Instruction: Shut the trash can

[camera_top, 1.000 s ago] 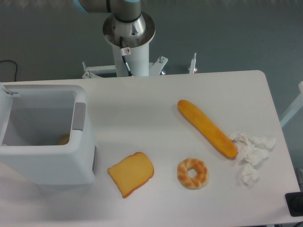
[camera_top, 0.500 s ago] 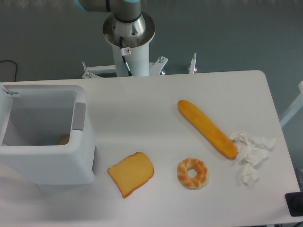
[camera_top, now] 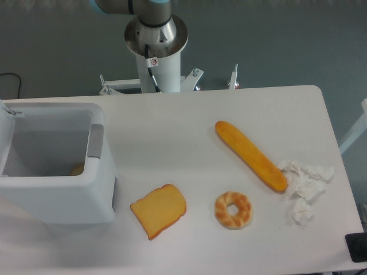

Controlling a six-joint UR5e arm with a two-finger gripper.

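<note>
1. The desk [camera_top: 189, 114] carries everything I can see.
2. The trash can [camera_top: 57, 195] stands open at the desk's left edge, its lid raised past the frame.
3. Only the arm's base [camera_top: 155, 40] shows beyond the far edge; the claw is out of view, so I cannot tell its state.
4. I judge closing hasn't begun: next, bring the claw to the lid and push it down.
5. A small orange item [camera_top: 77, 169] lies inside.

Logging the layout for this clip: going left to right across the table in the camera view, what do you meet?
Open trash can → toast slice → bagel → crumpled paper napkin. The baguette overlaps the bagel and napkin, so it is left out.
</note>
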